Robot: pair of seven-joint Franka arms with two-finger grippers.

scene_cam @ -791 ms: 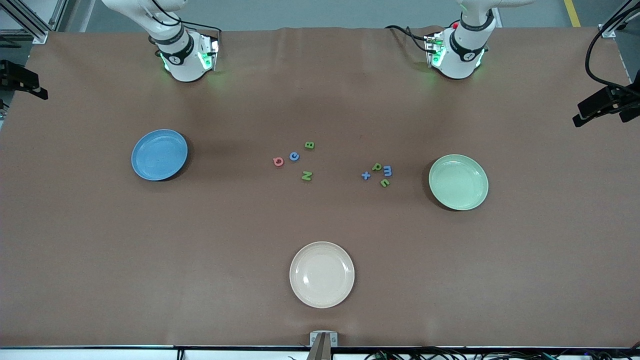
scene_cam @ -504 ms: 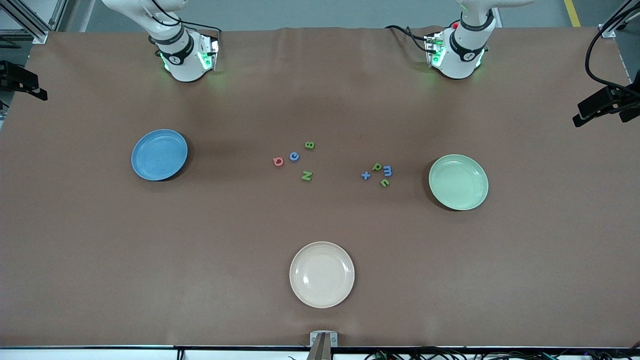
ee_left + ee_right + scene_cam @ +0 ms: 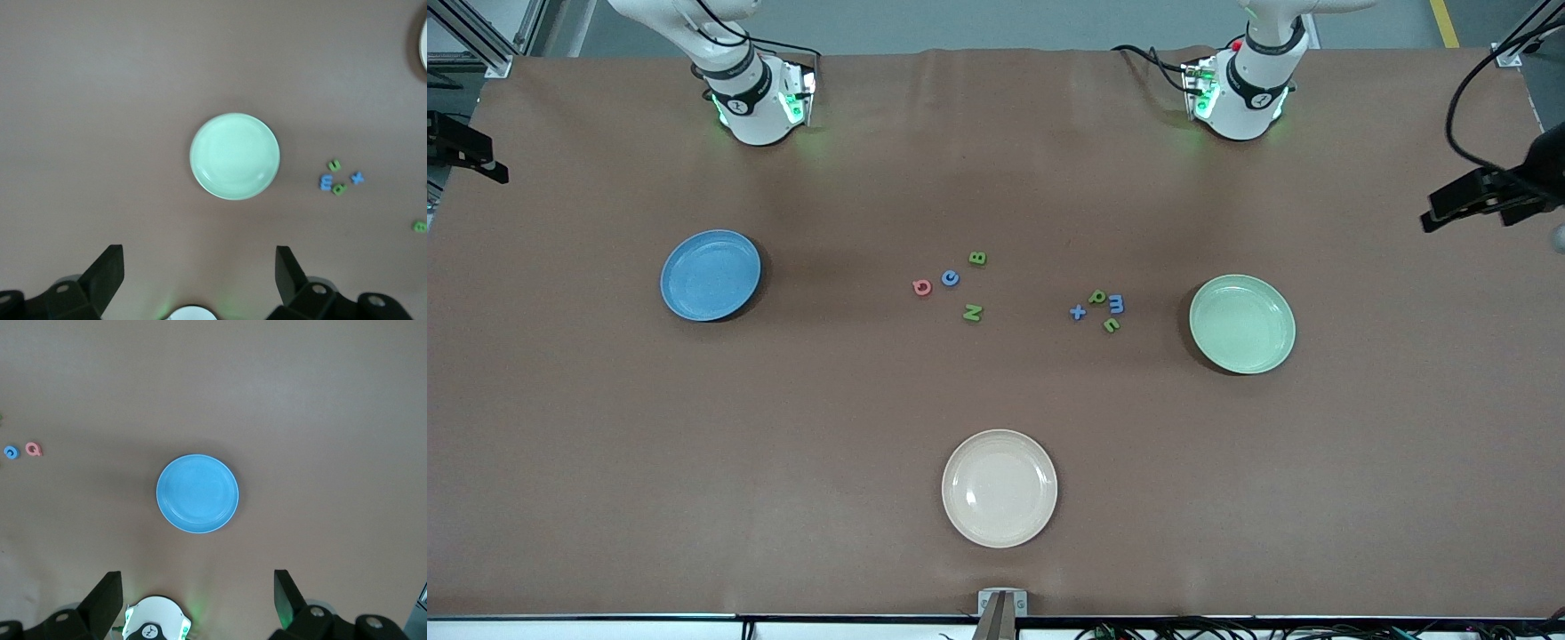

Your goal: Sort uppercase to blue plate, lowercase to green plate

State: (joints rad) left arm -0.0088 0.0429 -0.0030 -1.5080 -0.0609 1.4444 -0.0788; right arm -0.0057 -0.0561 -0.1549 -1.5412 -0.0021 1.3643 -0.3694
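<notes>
Brown matte table point(image 3: 783, 427) holds round blue plate point(image 3: 711, 275), chunky letters.

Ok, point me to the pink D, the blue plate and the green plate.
pink D point(image 3: 922, 286), front view, on the middle of the letter piece.
blue plate point(image 3: 685, 298), front view, on its bare floor near the rim.
green plate point(image 3: 234, 156), left wrist view, on its bare centre.

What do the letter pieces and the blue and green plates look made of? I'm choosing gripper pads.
Letter pieces, like the pink D and blue m: probably foam or soft plastic; chunky, matte, flat colours. Blue plate and green plate: likely smooth plastic or melamine; uniform colour, soft sheen, thin raised rims.
</notes>
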